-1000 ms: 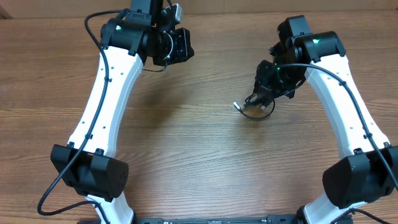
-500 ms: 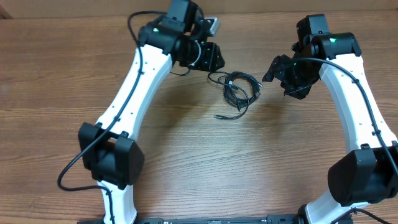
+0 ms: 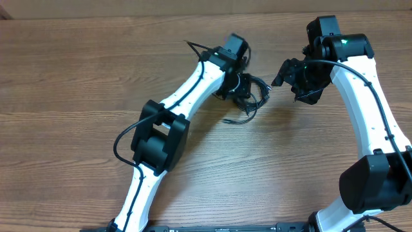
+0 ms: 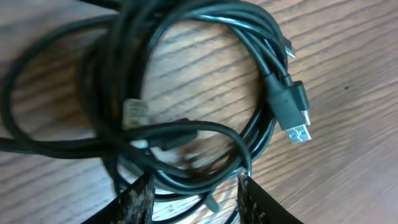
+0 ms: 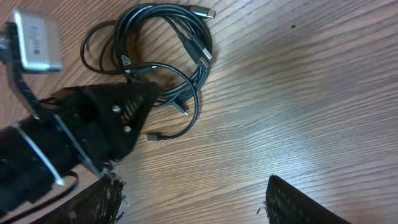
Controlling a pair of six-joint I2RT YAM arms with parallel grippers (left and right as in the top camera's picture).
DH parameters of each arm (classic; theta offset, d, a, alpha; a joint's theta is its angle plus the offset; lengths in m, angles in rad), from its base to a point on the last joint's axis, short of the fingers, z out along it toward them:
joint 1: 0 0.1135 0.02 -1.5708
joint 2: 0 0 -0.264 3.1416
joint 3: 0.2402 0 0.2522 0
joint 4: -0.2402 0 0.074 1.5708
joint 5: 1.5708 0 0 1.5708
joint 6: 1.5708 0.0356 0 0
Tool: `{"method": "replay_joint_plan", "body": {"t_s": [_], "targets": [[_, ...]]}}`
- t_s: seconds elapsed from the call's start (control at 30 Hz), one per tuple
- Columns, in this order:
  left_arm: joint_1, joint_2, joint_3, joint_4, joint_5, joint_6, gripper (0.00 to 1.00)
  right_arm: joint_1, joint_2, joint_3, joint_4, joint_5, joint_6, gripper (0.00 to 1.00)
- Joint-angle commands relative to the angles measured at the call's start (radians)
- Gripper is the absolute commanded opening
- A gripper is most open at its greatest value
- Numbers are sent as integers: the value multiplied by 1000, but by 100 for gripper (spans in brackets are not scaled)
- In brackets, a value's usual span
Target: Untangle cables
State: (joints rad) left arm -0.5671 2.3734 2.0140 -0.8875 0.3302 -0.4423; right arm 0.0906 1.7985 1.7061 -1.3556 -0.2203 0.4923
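The cables [image 3: 257,96] lie as a small looped black bundle on the wood table, mid-top in the overhead view. My left gripper [image 3: 242,90] is down on the bundle's left part. In the left wrist view the cables [image 4: 267,81] fill the frame, and the left gripper [image 4: 194,200] stands open with several strands running between its fingers [image 4: 138,200]. A blue-tipped plug [image 4: 298,132] points right. My right gripper [image 3: 291,82] hovers just right of the bundle. It shows open [image 5: 199,202] over bare wood in the right wrist view, with the cables [image 5: 194,46] at upper left.
The wood table [image 3: 77,77] stretches all round the bundle. The left arm [image 3: 193,84] reaches diagonally across the middle. One loose plug end [image 5: 152,137] lies below the bundle, off to the left.
The right gripper let go of the bundle and drew back right, leaving the cables spread on the table. The left arm swung in from the far left onto the bundle, jaws now apart.
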Motion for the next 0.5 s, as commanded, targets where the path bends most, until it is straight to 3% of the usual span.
{"method": "replay_joint_plan", "body": {"t_s": [0.0,0.17,0.23,0.27,0.37,0.47], "targets": [[-48,25,2,5,-126,-94,44,-2,-11,-3,0,11,-30,77],[-56,69,2,-21,-132,-119,37,-2,-11,-3,-3,11,-47,79],[-56,74,2,-19,-143,-120,24,-2,-11,-3,-4,11,-98,84],[-56,74,2,-18,-151,-120,23,-2,-11,-3,-4,10,-101,84],[-55,74,2,-55,-167,-153,26,-2,-11,-3,-4,10,-119,86],[-53,74,2,-177,-263,-306,26,-1,-11,-3,-2,10,-143,86]]}}
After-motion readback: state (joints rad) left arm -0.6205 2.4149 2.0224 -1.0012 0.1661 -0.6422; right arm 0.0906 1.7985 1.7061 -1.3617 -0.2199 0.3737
